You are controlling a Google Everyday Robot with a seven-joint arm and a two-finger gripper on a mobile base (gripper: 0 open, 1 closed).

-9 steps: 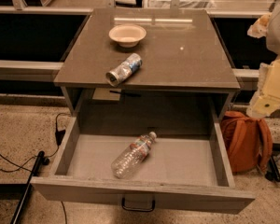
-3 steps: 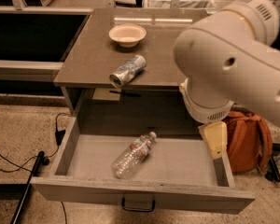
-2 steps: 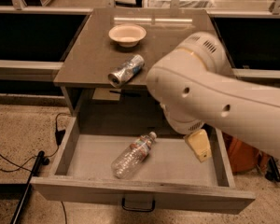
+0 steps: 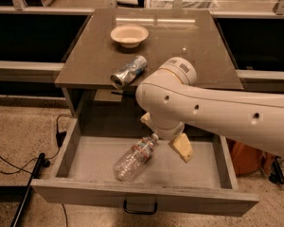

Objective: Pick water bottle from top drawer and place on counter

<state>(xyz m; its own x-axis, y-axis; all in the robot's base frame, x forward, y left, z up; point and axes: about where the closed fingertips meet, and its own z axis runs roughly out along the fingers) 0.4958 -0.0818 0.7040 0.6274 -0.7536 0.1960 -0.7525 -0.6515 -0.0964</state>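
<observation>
- The top drawer [image 4: 191, 168] is pulled fully out under the counter [image 4: 206, 46], its dark handle [image 4: 139, 207] facing the camera
- The water bottle [image 4: 131, 161] lies on its side on the drawer floor, left of centre. Its white cap points up and right toward the back, and its base points toward the drawer front
- The gripper [image 4: 163, 134] hangs over the drawer at the end of the big white arm [image 4: 217, 112], just above the neck end of the bottle
- The jaws stand wide apart and hold nothing: one tan finger [image 4: 181, 147] shows to the right of the cap and the other peeks out up and left of it
- I cannot tell whether either finger touches the bottle
- On the counter a crushed can [image 4: 128, 72] lies near the front edge and a pale bowl [image 4: 129, 34] sits farther back. Neither belongs to the task
- Step in hand, as I judge it: the reach into the drawer, lining up for the grasp. The pick is not yet made and nothing of the placing is done
- The next move calls for lowering until the fingers straddle the bottle across its width, better on the ribbed body than at the thin neck, then closing gently
- After that comes a lift clear of the drawer walls and the counter's front edge, onto bare counter to the right of the can
</observation>
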